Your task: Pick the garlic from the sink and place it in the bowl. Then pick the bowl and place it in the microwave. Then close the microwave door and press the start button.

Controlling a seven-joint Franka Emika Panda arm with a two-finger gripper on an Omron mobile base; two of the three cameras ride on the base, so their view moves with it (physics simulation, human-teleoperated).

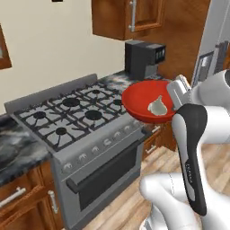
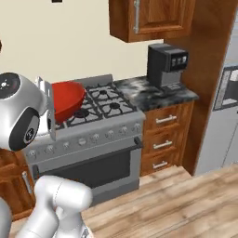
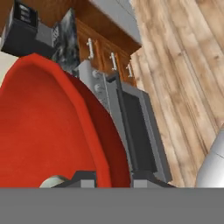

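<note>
A: Left base view: why is the bowl up over the stove?
B: The gripper clamps its near rim, carrying it level so the garlic, just beyond the fingers, stays inside for the microwave.

garlic mostly cut off at hand view's bottom, bowl cropped left — end effector tips barely showing

No text can be read in these pictures. The dark band on the robot arm carries small pale lettering, but it is too blurred to read. The coffee machine shows only blank buttons, without legible signs.
</note>
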